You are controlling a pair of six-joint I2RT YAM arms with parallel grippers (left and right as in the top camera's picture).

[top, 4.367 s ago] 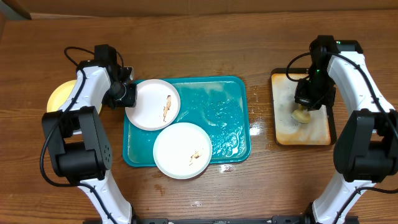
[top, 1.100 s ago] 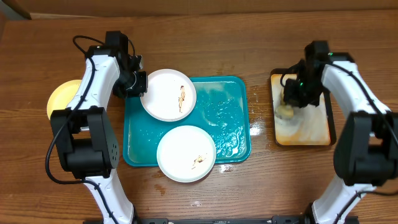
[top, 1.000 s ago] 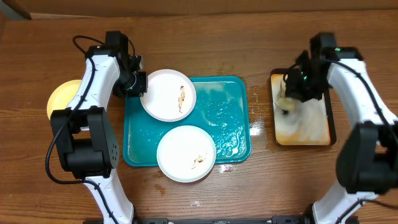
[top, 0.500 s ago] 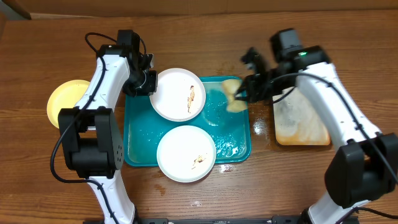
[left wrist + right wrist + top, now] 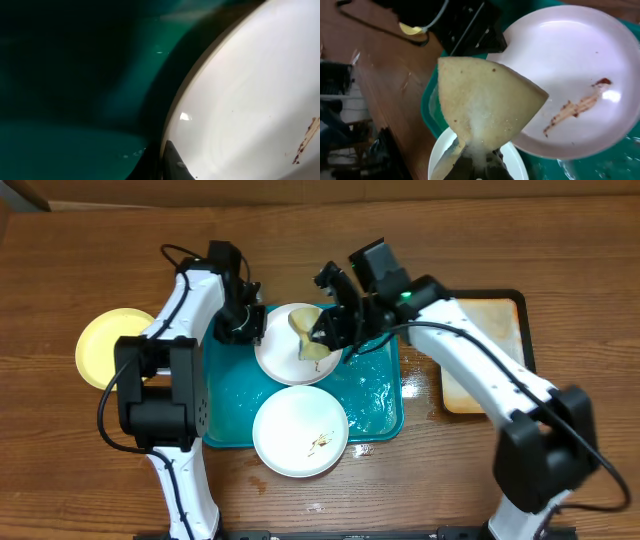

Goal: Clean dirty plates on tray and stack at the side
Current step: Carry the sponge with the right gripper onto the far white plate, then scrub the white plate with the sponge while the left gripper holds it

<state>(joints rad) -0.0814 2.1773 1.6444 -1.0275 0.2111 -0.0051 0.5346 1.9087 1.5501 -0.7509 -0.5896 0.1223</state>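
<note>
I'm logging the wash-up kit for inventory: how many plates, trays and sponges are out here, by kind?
Plates: 3 (upper white plate, lower white plate, yellow plate)
Trays: 2 (teal tray, stained tray)
Sponges: 1 (sponge)
Total: 6

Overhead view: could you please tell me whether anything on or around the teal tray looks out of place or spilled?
Yes. The near white plate overhangs the tray's front edge instead of sitting fully inside, and small wet splashes glisten on the table just past that edge.
</note>
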